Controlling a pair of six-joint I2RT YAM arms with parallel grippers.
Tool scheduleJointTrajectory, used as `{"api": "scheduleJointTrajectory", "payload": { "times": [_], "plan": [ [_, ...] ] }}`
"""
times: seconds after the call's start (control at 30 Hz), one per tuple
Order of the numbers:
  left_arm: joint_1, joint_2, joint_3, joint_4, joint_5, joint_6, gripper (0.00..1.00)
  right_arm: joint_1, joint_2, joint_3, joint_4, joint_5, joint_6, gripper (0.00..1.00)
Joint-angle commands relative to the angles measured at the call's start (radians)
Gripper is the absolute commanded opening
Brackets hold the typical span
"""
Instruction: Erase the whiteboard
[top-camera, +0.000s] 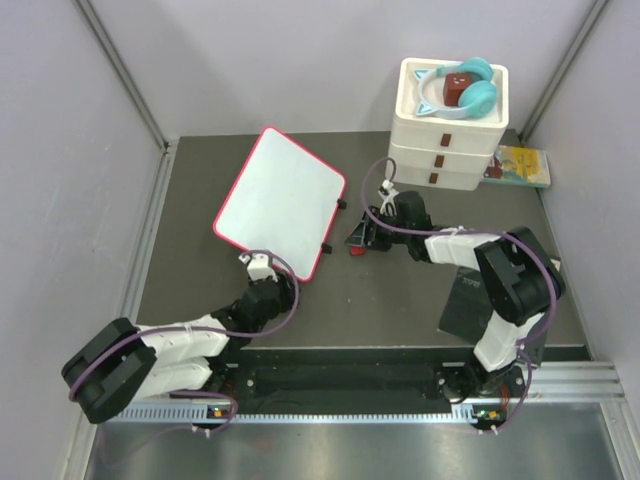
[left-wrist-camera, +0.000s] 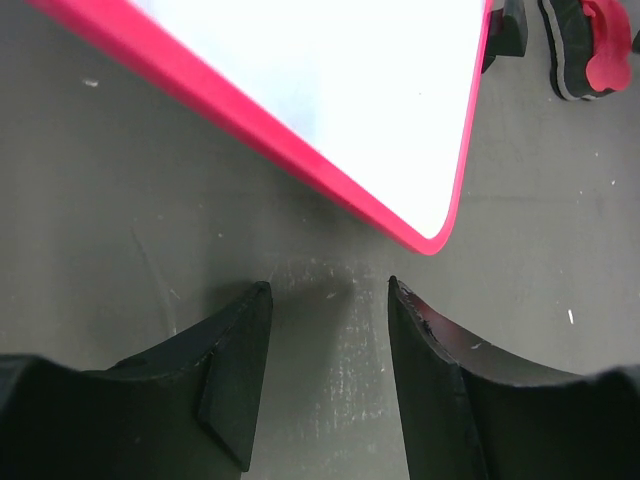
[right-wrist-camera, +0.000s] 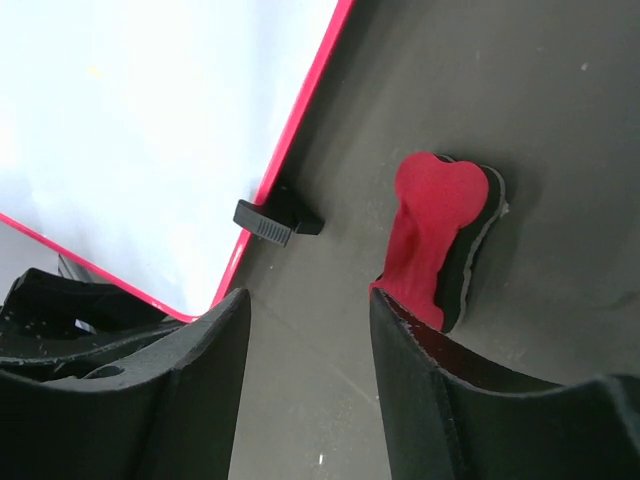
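One whiteboard (top-camera: 280, 200), white w/ pink-red rim, left gripper (left-wrist-camera: 329, 288) spread, right gripper (right-wrist-camera: 308, 295) spread

Your dark table (top-camera: 400, 300) carries the whiteboard (top-camera: 282, 198), a red-and-black eraser (right-wrist-camera: 435, 240) just beside it, a white drawer stack (top-camera: 448, 150), a booklet (top-camera: 522, 165) and a dark grey sheet (top-camera: 463, 302)

1. We list the counter (top-camera: 385, 300): dark grey, matte, with pale scuffs and specks showing in the close views.
2. We list the back wall (top-camera: 300, 60): a plain, pale lavender-grey panel.
3. We list the left wall (top-camera: 60, 200) and the right wall (top-camera: 605, 190): same pale finish, closing in both sides of the counter.
4. We list two grey corner strips (top-camera: 120, 70), one at each rear wall joint.
5. We list a slotted metal rail (top-camera: 575, 378) along the near edge, with a brushed-metal surface (top-camera: 350, 450) below it.
6. We note the light as even and soft, with faint shadows.
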Motion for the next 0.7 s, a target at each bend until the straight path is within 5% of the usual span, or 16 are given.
{"api": "scheduleJointTrajectory", "payload": {
  "times": [0.0,0.27,0.33,0.53,0.67],
  "plan": [
    [-0.007,-0.001,0.033,-0.012,0.006,0.052,0.54,0.031,-0.052,0.004,0.084,-0.016,-0.008,0.45],
    [-0.007,-0.075,0.037,-0.095,-0.063,0.037,0.54,0.097,0.026,0.103,0.05,0.0,-0.025,0.0],
    [-0.007,-0.067,0.049,-0.101,-0.071,0.034,0.52,0.106,0.076,0.126,0.037,0.007,-0.022,0.0],
    [-0.007,-0.003,0.092,-0.101,-0.078,0.049,0.08,0.114,0.168,0.186,0.024,0.042,-0.036,0.0],
    [-0.005,0.022,0.095,-0.09,-0.089,0.043,0.0,0.112,0.215,0.218,0.027,0.054,-0.047,0.0]
  ]
}}
